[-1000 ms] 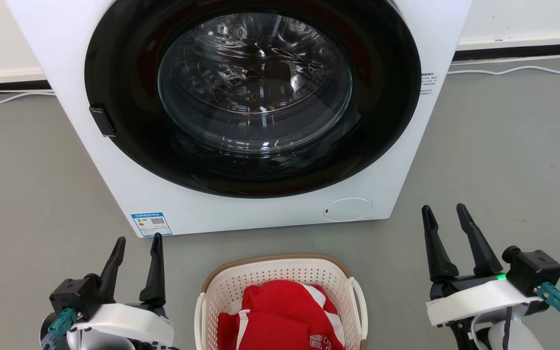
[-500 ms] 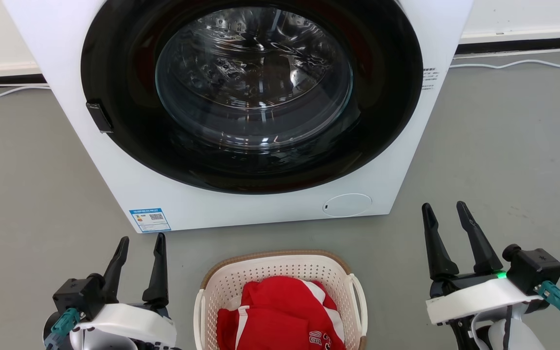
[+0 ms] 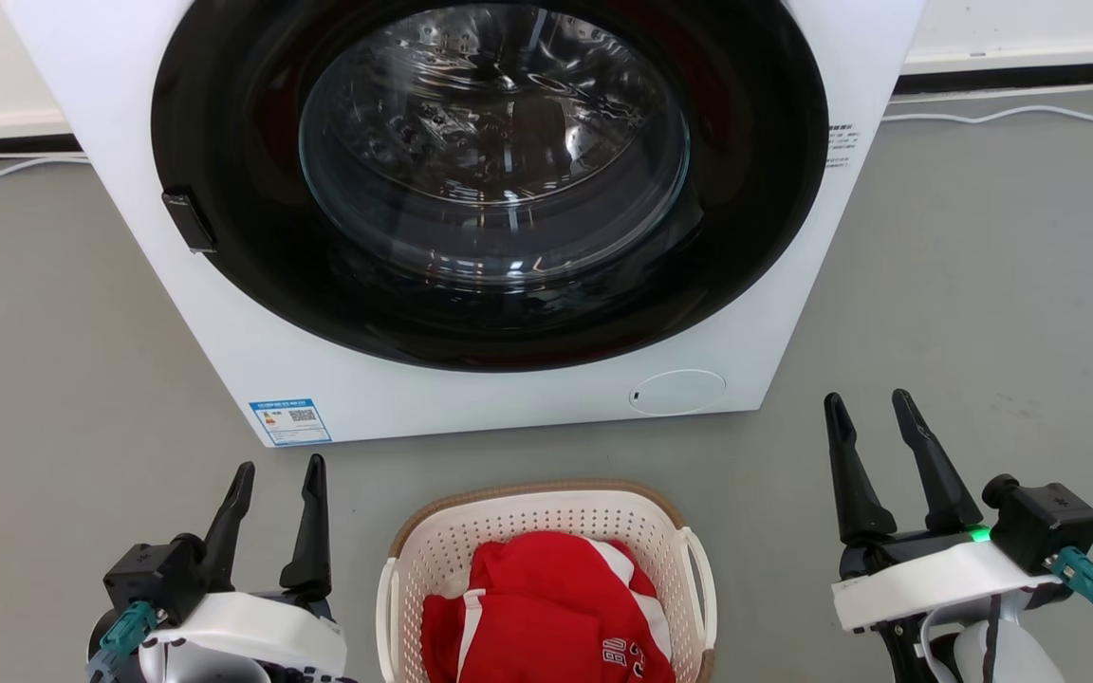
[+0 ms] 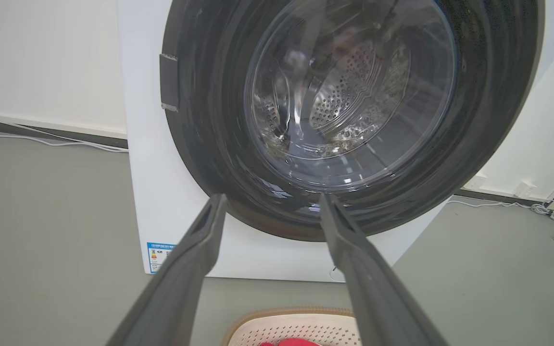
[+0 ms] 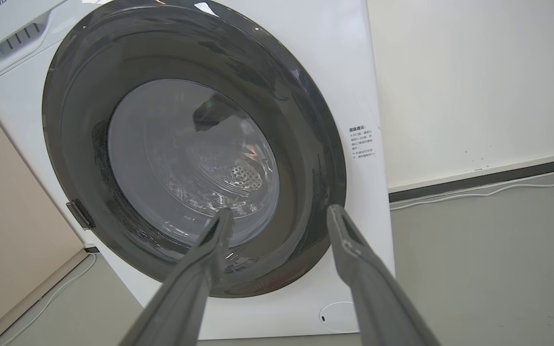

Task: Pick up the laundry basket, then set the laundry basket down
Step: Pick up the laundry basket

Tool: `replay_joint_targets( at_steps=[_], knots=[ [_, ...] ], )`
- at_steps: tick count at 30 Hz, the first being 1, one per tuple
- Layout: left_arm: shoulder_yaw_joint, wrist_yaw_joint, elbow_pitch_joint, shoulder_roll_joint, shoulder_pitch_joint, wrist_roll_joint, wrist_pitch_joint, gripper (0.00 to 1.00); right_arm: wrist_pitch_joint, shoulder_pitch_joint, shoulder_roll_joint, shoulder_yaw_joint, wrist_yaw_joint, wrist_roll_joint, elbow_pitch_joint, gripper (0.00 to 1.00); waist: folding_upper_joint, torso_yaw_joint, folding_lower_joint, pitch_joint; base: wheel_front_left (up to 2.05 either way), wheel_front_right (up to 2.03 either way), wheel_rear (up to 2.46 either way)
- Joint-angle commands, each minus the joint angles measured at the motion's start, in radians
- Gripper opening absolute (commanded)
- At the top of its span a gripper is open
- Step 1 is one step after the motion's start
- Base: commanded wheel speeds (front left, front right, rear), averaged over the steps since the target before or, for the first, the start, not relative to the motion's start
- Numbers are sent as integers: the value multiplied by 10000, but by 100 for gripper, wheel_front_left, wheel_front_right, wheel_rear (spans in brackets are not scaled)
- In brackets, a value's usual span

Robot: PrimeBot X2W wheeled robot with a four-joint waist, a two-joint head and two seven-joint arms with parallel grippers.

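- Head view: the laundry basket stands on the grey floor at bottom centre, just before the washing machine, and its near part is cut off by the lower edge. A red garment lies heaped inside.
- Head view: the left gripper at lower left and the right gripper at lower right both have their fingers spread and carry nothing. Each stands off to one side of the basket and touches nothing.
- Hazard: the white loop handles are thin and sit close to the basket wall. A finger arriving off line would likely push the light basket along the smooth floor rather than catch the loop.
- Hazard: if one arm lifts before the other, the basket tilts and the garment may spill out.
- Left wrist view: the fingers are apart and point at the machine's door glass. The basket's tan rim shows at the bottom edge, between the two fingers. The arm must turn down and inward, and a careless swing could strike the door.
- Right wrist view: the fingers are apart and aimed at the lower door. A white cable runs along the wall at right, well apart; it is a snag risk only if the base rolls that way.
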Motion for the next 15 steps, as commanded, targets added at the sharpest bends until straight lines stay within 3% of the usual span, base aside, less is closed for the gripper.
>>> replay_joint_targets(
  at_steps=[1, 15],
  knots=[
    [257, 46, -241, 101, -295, -28, -61, 100, -136, -240, -7, 146, 71, -3, -240, 100, 0, -3, 0, 66, 0, 0, 0],
    [211, -13, 294, 101, -996, -53, -61, 100, -136, -703, 125, 353, 71, 91, 2, 100, 0, 14, 0, 1396, 0, 0, 0]
  ],
)
